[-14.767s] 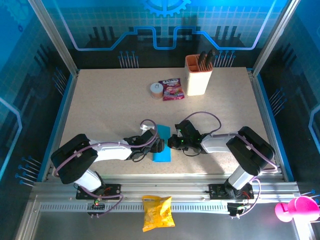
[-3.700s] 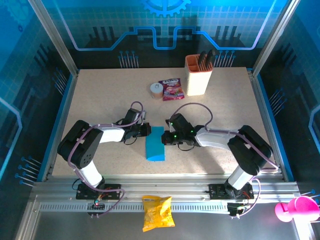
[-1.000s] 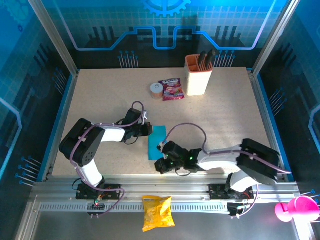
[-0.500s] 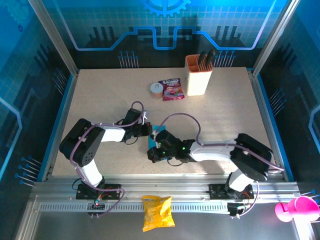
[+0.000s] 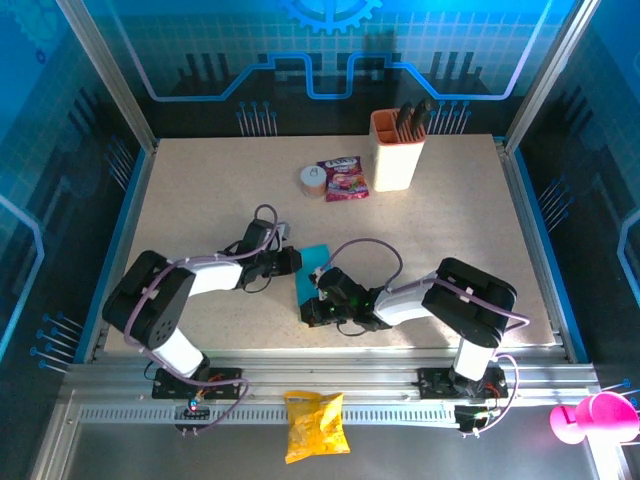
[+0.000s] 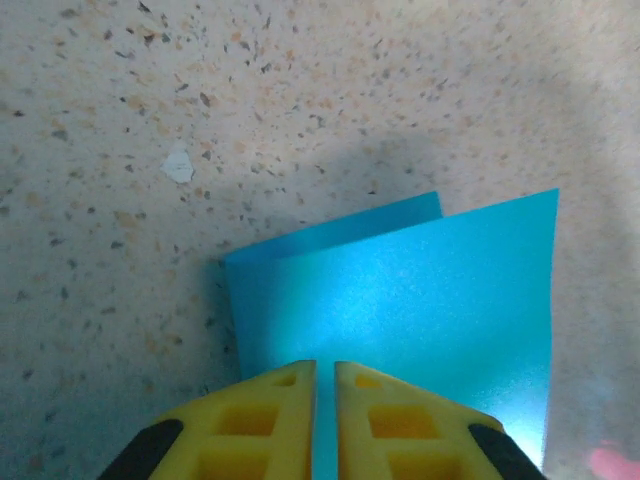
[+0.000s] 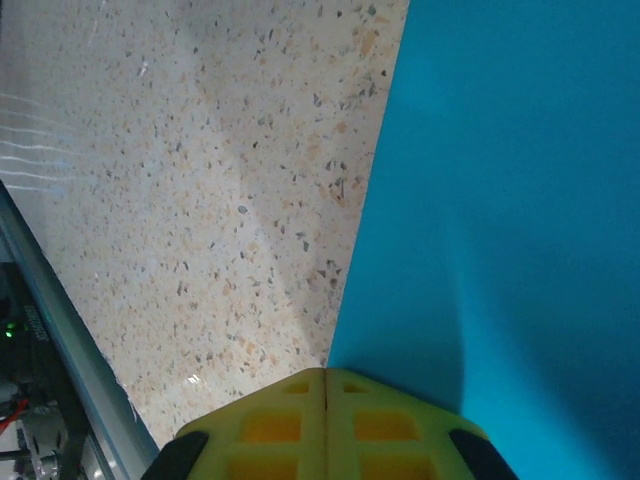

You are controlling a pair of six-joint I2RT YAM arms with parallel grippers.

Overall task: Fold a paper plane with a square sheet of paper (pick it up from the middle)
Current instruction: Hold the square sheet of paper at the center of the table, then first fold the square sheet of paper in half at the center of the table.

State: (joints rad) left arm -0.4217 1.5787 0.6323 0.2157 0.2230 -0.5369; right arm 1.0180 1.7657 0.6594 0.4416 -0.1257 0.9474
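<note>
Just near of the worktop's [image 5: 200,200] middle lies the folded square sheet of paper [image 5: 312,272], long axis near-to-far; the left gripper [image 5: 292,262], jaws a slit apart, meets its left edge, the right gripper [image 5: 313,308], jaws shut, its near end.

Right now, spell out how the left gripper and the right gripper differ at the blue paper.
Jaws: the left gripper shows a thin gap between its fingers; the right gripper has its fingers pressed together. Placement: the left gripper's tips sit over the square sheet of paper, inside its edge; the right gripper's tips sit at the sheet's edge, bare table alongside. Shared: yellow fingertips, both low over that sheet.
</note>
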